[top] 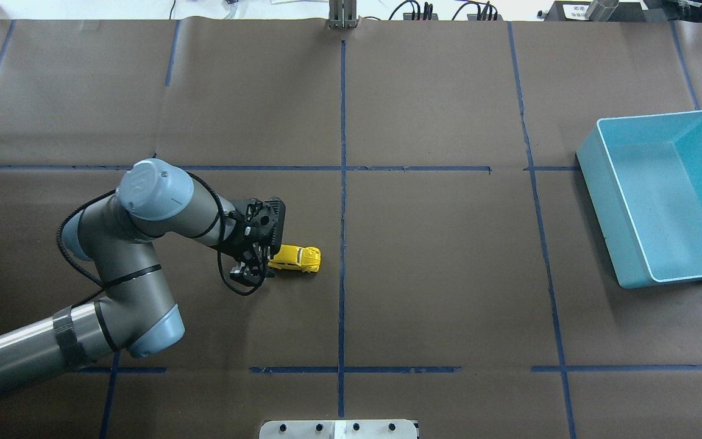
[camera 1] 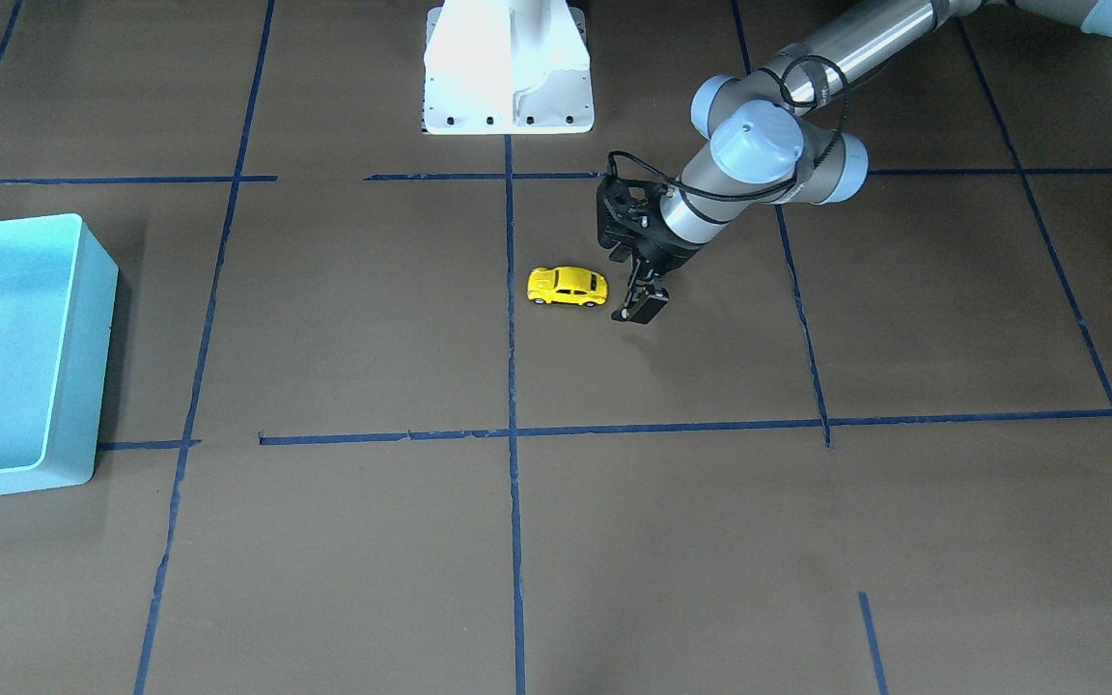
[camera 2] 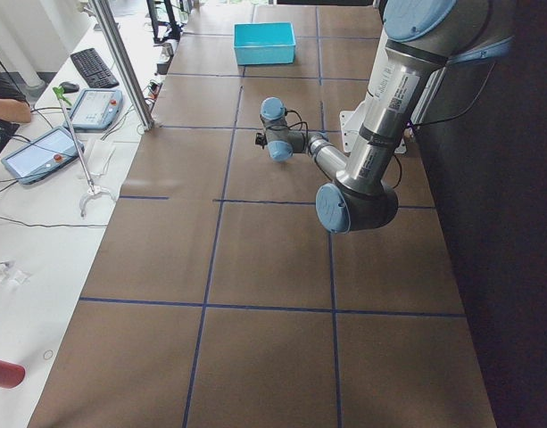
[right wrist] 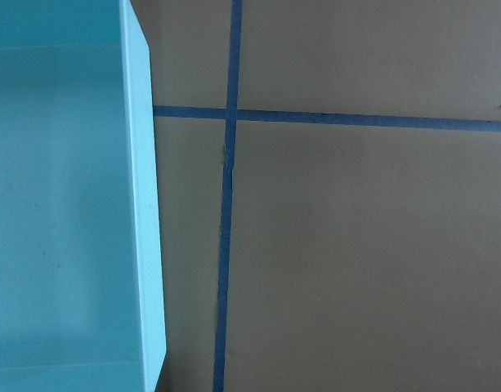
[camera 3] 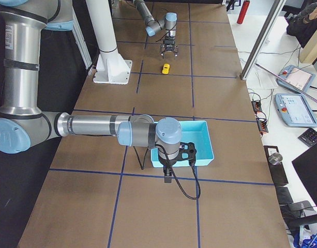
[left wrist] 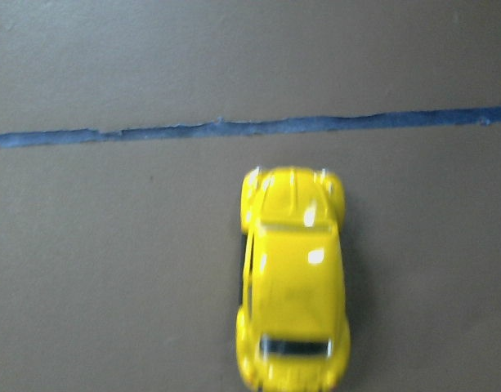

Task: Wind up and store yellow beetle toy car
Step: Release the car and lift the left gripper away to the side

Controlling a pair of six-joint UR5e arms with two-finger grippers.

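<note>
The yellow beetle toy car stands on its wheels on the brown table near the centre tape line. It also shows in the overhead view and fills the lower middle of the left wrist view. My left gripper hangs low just beside one end of the car, fingers apart and empty, not touching it. My right gripper shows only in the exterior right view, high at the near wall of the turquoise bin; I cannot tell whether it is open or shut.
The turquoise bin is empty and stands at the table's end on my right, its rim in the right wrist view. Blue tape lines cross the brown table. The robot's white base stands behind the car.
</note>
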